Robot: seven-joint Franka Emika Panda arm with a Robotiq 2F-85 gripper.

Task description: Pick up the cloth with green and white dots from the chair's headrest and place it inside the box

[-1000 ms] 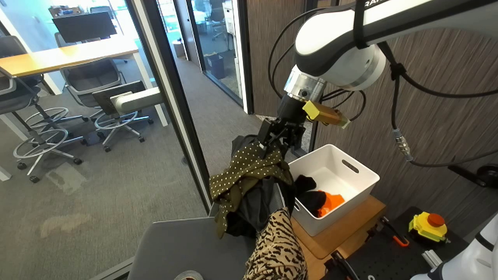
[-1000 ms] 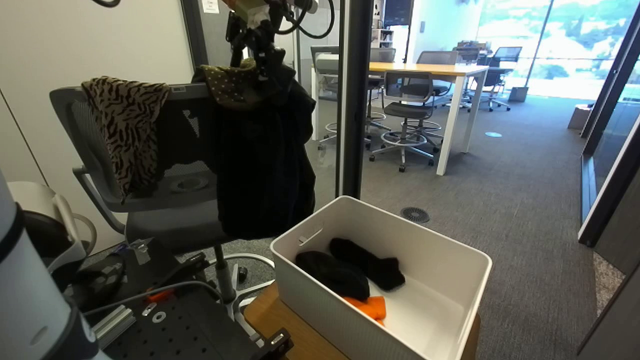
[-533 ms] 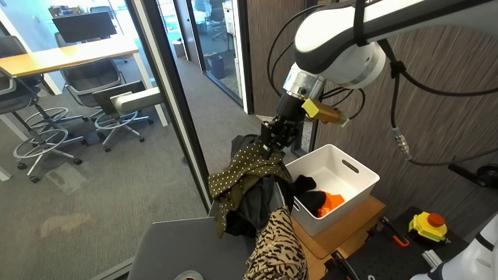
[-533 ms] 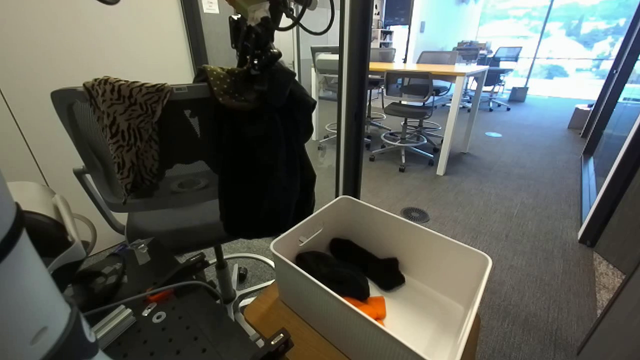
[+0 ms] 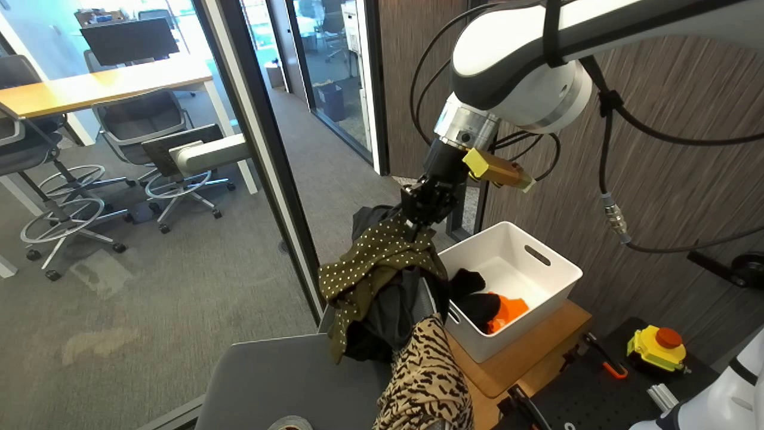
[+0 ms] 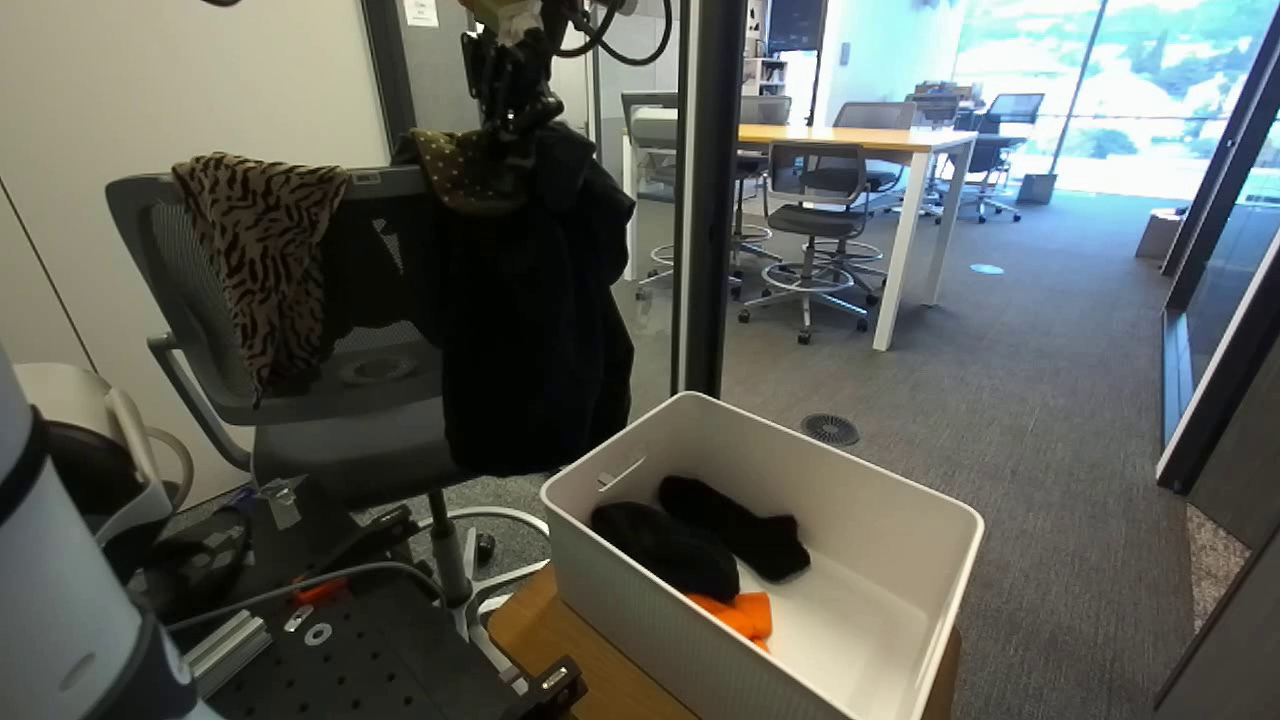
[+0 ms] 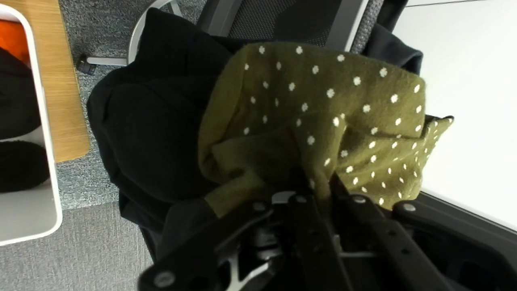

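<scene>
The olive cloth with pale dots (image 5: 376, 257) lies draped over a black garment on top of the chair's headrest (image 6: 395, 182), which is mostly covered. My gripper (image 7: 317, 178) comes down onto the upper part of the cloth and is shut on it; a narrow fold runs between the fingertips in the wrist view. In an exterior view the gripper (image 6: 515, 140) stands over the cloth's end (image 6: 465, 185), with the lower fingers dark against black fabric. The white box (image 5: 528, 322) stands beside the chair back, below the gripper's height.
A plain black garment (image 6: 540, 330) hangs under the cloth. Animal-print fabric (image 6: 265, 250) is slung over the same chair back. Black items (image 6: 735, 525) and an orange one (image 6: 735, 612) lie inside the box. A dark partition post (image 6: 705, 200) rises near the chair.
The gripper's fingers have come together, from wide apart to shut on the cloth. The arm has moved very slightly, and the cloth and chair back have shifted a little.
</scene>
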